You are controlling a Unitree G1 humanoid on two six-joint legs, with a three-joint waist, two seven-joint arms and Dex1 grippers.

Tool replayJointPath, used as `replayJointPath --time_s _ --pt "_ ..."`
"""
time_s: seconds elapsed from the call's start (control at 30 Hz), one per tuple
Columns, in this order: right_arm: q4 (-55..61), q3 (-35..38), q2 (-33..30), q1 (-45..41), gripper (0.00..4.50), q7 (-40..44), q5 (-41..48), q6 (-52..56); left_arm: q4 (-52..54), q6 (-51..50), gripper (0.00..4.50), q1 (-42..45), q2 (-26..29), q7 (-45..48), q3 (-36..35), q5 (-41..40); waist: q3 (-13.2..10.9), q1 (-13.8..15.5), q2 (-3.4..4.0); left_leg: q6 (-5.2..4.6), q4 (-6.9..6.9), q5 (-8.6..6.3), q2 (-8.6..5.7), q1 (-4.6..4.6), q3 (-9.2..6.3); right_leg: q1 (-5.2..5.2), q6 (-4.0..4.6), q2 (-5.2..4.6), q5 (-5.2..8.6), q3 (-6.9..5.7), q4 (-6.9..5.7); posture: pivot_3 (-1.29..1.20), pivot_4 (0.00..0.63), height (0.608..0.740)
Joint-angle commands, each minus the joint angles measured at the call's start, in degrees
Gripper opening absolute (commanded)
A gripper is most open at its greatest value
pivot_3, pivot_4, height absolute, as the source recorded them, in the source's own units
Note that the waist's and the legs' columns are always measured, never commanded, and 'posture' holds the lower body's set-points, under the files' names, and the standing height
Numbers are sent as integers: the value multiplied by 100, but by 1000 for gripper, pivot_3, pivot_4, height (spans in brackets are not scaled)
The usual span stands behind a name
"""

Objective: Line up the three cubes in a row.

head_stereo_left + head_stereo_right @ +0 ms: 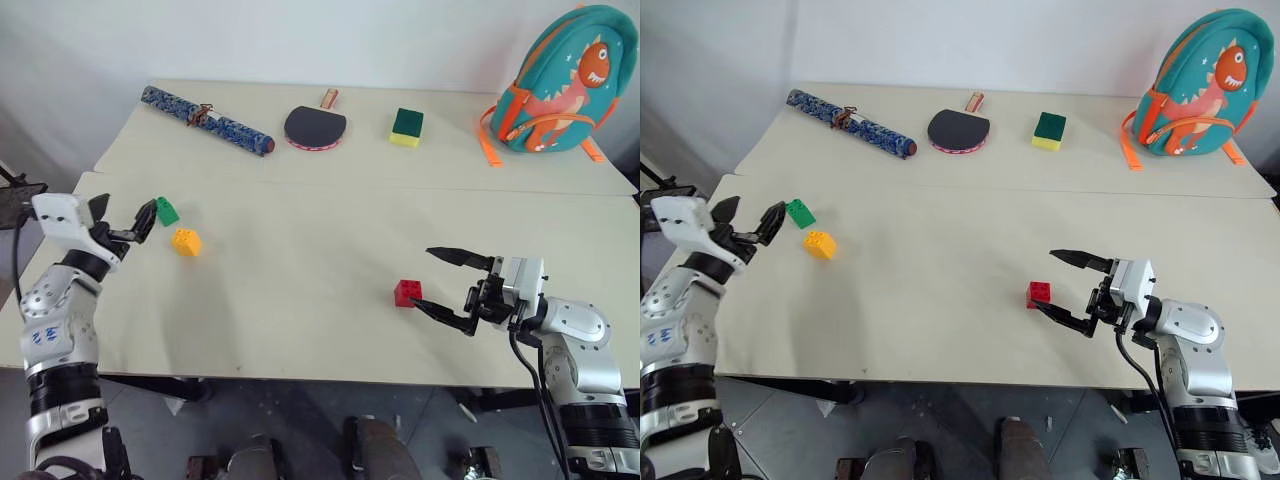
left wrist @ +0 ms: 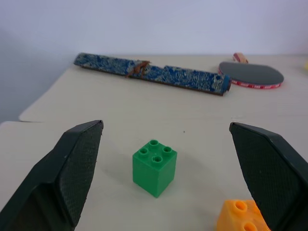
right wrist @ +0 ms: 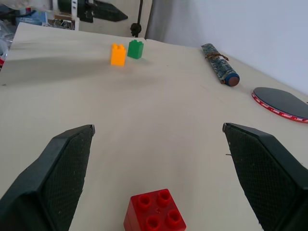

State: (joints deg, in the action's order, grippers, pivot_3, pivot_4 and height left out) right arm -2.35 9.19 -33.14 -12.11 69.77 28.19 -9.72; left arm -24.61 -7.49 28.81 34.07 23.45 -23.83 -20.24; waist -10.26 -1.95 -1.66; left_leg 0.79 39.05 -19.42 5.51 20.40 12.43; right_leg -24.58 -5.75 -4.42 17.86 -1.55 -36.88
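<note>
The green cube (image 1: 167,211) and yellow-orange cube (image 1: 186,242) are sitting close together on the left of the pale table (image 1: 300,290). The red cube (image 1: 407,292) is sitting well apart on the right. The left gripper (image 1: 125,222) is gaping wide beside the green cube, holding nothing. The right gripper (image 1: 437,280) is gaping wide beside the red one, also empty.

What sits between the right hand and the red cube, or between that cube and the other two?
Nothing visible. The open right hand faces the red cube directly, and only bare table separates it from the yellow-orange cube and green cube.
</note>
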Motion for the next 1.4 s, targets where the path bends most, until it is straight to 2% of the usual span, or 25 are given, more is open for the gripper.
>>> replayJointPath --time_s 0.03,0.33,0.47,1.13,1.23,1.4 --pt "435 12 -78 114 4473 -120 126 213 -461 -409 4500 738 -64 -852 240 445 -3 34 -5 1 2 0 3 1 1 -1 0 3 0 -2 0 0 150 740" --pt "806 -15 -196 298 4473 -179 176 631 1058 -2748 4500 1267 -1075 -3228 219 629 -5 31 -11 1 5 -2 2 9 2 -4 -4 4 -2 3 2 0 150 740" --pt "914 -16 -211 313 4473 -184 210 794 1684 -3425 4500 1246 -1280 -3632 297 746 -5 31 -11 6 6 0 4 6 2 -5 -4 8 -2 8 -3 0 150 740" --pt "729 -144 -130 12 4473 -228 131 837 111 -2847 4500 1928 -1417 -4184 222 1102 -6 41 -12 8 8 1 2 3 6 -3 -4 10 -2 9 -1 0 150 740" --pt "625 -88 -128 -88 4500 -291 113 776 -86 -2778 3911 1983 -1366 -4125 209 1113 -6 44 -12 8 8 1 2 3 8 -3 -4 10 -2 10 -1 0 150 740" --pt "602 -63 -39 -91 4500 -348 132 626 -281 -2626 2303 2088 -1325 -4118 198 1145 -6 49 -12 8 9 1 2 3 8 -2 -4 10 -2 9 0 0 150 740"
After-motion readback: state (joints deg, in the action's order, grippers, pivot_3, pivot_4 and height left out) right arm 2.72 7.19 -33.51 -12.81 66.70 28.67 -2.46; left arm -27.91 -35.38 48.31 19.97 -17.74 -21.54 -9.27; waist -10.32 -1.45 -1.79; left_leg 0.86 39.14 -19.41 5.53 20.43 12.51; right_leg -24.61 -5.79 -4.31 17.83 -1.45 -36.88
